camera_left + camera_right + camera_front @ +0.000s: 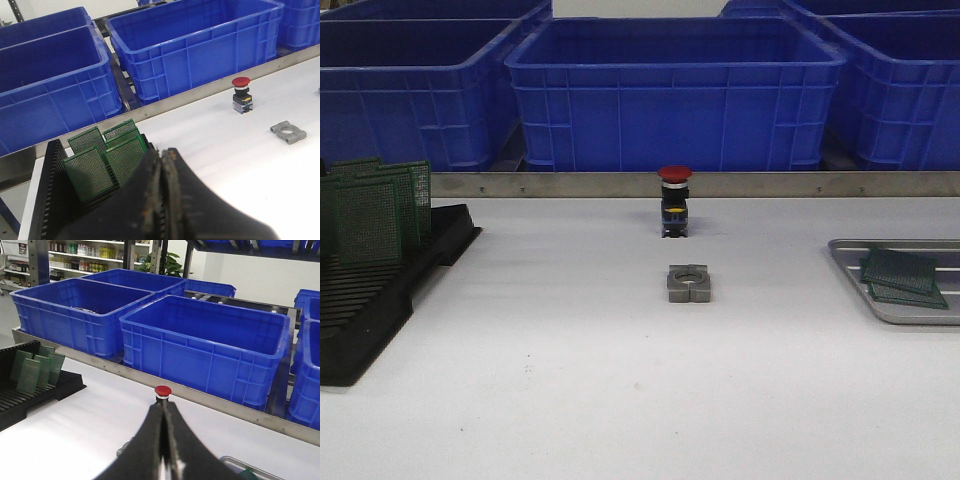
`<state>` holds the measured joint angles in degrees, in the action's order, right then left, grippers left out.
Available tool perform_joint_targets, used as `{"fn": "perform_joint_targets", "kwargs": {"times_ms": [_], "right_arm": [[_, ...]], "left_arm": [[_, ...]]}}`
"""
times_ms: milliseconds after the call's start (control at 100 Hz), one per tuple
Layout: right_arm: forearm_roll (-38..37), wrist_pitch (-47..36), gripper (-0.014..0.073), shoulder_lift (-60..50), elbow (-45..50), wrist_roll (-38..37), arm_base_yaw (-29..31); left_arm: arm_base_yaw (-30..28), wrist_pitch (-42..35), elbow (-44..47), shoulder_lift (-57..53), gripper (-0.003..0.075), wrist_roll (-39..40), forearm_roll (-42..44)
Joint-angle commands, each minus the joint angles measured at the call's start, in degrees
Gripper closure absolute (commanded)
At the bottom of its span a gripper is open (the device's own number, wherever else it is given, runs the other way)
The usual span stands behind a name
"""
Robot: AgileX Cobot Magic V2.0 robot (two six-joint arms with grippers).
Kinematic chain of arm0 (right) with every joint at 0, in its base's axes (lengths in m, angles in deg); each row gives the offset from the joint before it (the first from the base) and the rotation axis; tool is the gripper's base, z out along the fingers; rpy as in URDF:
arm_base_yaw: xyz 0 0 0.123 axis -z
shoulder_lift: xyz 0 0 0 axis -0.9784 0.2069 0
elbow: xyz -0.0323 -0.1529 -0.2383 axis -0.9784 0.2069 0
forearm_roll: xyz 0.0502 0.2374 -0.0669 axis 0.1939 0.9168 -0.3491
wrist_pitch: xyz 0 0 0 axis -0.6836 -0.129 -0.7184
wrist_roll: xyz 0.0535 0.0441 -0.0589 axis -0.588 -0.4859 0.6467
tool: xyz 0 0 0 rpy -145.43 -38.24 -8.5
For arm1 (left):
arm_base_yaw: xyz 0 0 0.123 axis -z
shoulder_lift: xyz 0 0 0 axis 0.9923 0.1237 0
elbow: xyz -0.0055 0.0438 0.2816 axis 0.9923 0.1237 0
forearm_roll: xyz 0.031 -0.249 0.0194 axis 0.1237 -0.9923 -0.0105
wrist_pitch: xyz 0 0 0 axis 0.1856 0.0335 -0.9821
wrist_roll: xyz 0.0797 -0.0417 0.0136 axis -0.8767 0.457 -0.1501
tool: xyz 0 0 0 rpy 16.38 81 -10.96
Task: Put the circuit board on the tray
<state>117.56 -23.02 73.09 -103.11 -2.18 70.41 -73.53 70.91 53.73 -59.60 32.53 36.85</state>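
Observation:
Several green circuit boards [375, 205] stand upright in a black slotted rack [380, 300] at the table's left; they also show in the left wrist view [107, 155]. A silver tray [900, 305] at the right edge holds two green boards [902, 277]; its corner shows in the right wrist view [235, 462]. My left gripper [162, 152] is shut and empty, held back short of the rack and the standing boards. My right gripper [163, 407] is shut and empty, held back short of the red button and the tray. Neither gripper shows in the front view.
A red emergency-stop button [674, 200] stands at the table's middle back, with a grey metal block [688, 283] in front of it. Large blue plastic bins [670, 90] line the back behind a metal rail [770, 184].

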Motion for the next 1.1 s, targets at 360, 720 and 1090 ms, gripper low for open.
{"fn": "perform_joint_targets", "kwargs": {"times_ms": [360, 720, 1090], "right_arm": [[1.00, -0.83, 0.0706, 0.32, -1.49, 0.51, -0.07], [1.00, -0.72, 0.0706, 0.37, -1.49, 0.51, -0.07], [1.00, 0.90, 0.0706, 0.52, -1.49, 0.51, -0.07]], "left_arm": [[-0.20, -11.95, 2.48, -1.89, 0.0741, 40.41, 27.60], [-6.52, -11.53, 16.75, -15.96, 0.0741, 55.92, 37.99], [-6.22, -13.02, 16.75, -15.78, 0.0741, 55.92, 37.22]]}}
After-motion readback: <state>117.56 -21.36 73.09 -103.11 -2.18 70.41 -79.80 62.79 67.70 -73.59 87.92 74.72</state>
